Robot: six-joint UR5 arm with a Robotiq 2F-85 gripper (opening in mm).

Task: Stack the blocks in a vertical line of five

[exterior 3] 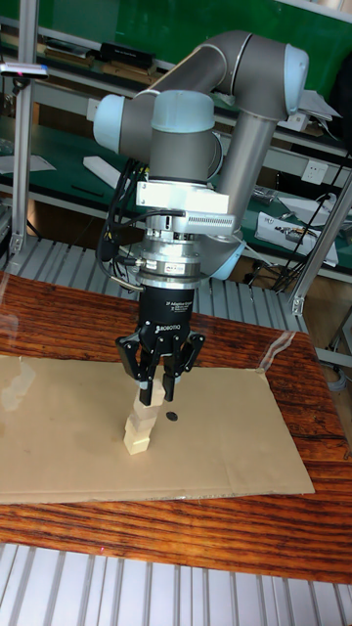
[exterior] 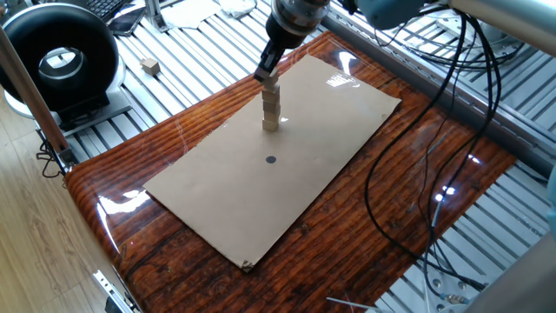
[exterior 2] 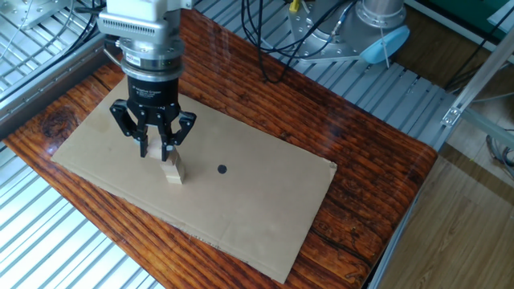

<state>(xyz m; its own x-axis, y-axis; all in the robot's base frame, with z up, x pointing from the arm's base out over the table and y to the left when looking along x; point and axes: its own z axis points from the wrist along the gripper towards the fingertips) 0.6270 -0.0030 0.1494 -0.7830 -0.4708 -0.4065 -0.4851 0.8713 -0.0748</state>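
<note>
The stack of blocks (exterior 3: 139, 427) stands on the cardboard sheet (exterior: 330, 139) near the dark spot (exterior 2: 222, 169). The gripper (exterior 3: 155, 395) sits right at its top — fingers close together, grip unclear. Only one fixed view shows a stray block (exterior: 150, 65) off the table.

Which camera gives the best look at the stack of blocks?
The tall fixed view: the stack stands side-on, its tiers separable under the gripper. One fixed view shows it smaller, from above; the other fixed view shows mostly its bottom block.
</note>
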